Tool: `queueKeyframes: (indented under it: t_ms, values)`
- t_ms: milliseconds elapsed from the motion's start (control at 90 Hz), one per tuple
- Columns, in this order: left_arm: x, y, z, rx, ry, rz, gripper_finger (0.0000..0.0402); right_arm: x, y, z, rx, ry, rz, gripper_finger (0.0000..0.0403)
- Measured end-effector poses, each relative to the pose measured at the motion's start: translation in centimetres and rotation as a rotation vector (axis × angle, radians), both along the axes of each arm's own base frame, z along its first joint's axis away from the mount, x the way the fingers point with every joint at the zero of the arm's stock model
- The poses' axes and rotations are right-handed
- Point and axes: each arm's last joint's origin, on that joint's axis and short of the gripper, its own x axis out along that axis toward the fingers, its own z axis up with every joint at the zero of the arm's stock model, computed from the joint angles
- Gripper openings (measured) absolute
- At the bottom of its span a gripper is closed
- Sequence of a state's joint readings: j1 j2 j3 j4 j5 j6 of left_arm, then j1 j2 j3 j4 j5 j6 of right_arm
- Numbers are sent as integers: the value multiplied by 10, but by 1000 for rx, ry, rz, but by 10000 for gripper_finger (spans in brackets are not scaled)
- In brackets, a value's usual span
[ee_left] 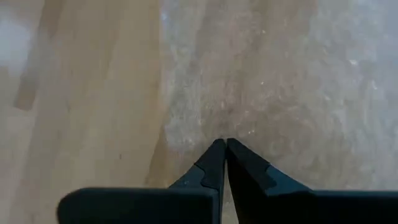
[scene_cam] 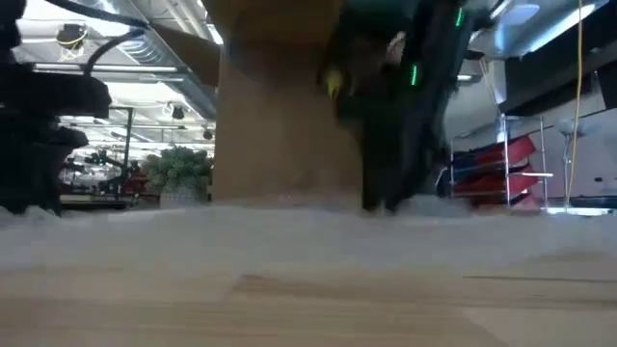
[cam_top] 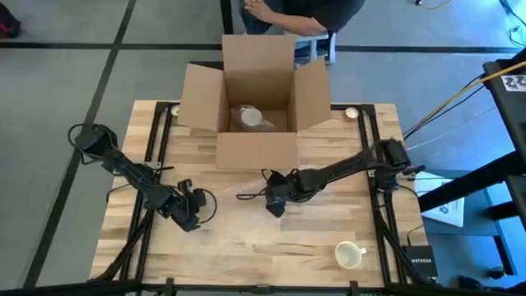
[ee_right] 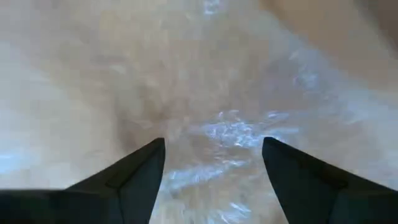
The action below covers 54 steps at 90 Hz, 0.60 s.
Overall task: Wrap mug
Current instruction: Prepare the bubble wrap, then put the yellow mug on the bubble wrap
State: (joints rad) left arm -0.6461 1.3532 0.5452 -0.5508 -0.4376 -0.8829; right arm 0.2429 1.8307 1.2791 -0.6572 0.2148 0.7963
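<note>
Half done at most, going by the layout. Found the mug [cam_top: 349,255] bare and upright at the near right corner of the table [cam_top: 246,261], well apart from both grippers and off the clear plastic sheet [ee_left: 280,81] spread across the table's middle.

Found the left gripper [cam_top: 191,218] low at the sheet's left edge, fingers pressed together tip to tip. Could not tell film caught between them from film merely lying under them. Found the right gripper [cam_top: 275,205] low over the sheet's far middle, on the near side of the cardboard box [cam_top: 256,150], fingers spread wide with only crinkled film below and nothing held. Noted a pale wrapped bundle [cam_top: 249,117] inside the open box at the far edge, and a person [cam_top: 296,12] beyond it.

Judged the likely failures as follows:

- Missed pinch by the right gripper. Cause: thin, slack film flat on the wood, easily pushed aside instead of gathered between the closing fingers.
- Slip or tear at the left edge. Cause: a pull from one side against a weak or doubtful hold on the other.
- Sheet dragged into a bunch, or under the box's near wall. Cause: lifting at two points out of step, so close to the box.
- Mug knocked over or off the near edge during the later reach. Cause: its place so close to the table's corner.
</note>
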Motion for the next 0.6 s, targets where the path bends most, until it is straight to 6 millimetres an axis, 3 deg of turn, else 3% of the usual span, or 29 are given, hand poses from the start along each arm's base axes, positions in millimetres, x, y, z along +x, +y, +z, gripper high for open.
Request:
queueKeyframes:
  t_ms: [156,300,511,600]
  values:
    - [1,1,12,3,-109,36,0,-30,34,33,148,52,171,257]
    - [4,0,13,27,-141,2,0,-74,65,70,257,113,260,257]
    - [9,-4,15,22,-190,-51,0,-136,97,84,228,300,217,257]
    - [10,-4,16,20,-199,-53,0,-152,109,81,205,349,211,257]
